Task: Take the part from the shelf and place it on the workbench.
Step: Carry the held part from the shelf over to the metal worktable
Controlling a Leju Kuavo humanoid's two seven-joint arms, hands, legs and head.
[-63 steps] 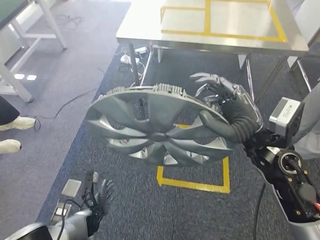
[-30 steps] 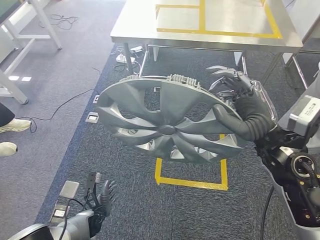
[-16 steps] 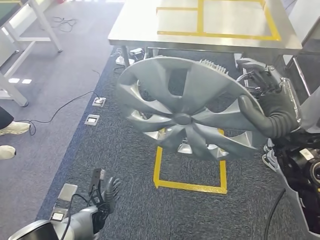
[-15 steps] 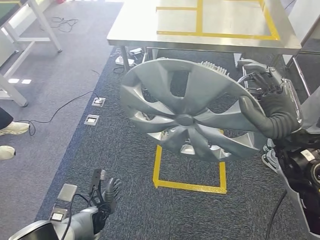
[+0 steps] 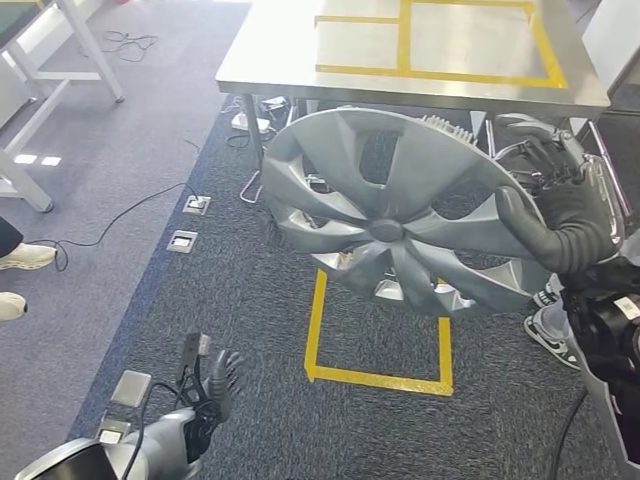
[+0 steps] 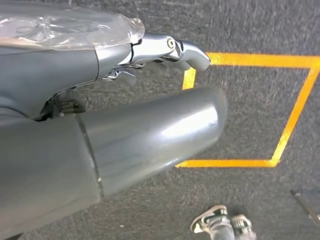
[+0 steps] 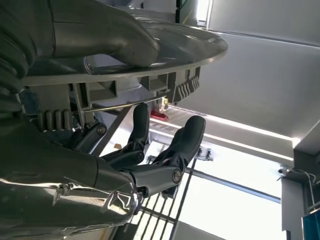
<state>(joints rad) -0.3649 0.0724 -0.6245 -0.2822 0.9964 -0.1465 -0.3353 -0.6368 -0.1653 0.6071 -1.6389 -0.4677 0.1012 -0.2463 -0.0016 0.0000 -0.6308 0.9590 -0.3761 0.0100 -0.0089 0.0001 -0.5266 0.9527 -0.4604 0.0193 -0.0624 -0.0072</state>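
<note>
The part is a silver wheel cover (image 5: 392, 225) with broad spokes, held tilted in the air just before the front edge of the steel workbench (image 5: 279, 50). My right hand (image 5: 562, 215) grips its right rim. In the right wrist view the thumb lies on the wheel cover's (image 7: 181, 47) face and the dark fingers (image 7: 181, 140) curl under the rim. My left hand (image 5: 211, 390) hangs low at the left with its fingers apart and holds nothing. The left wrist view has its thumb (image 6: 151, 135) above the carpet.
Yellow tape marks a rectangle on the workbench top (image 5: 407, 40) and a square on the carpet (image 5: 377, 375). Floor sockets (image 5: 185, 240) and cables lie at the left. A person's shoes (image 5: 551, 335) stand at the right, another shoe (image 5: 26, 255) at the left.
The view of the workbench has hardly changed. My right hand has carried the wheel cover to the right and up toward the bench's front edge. The left hand stays low.
</note>
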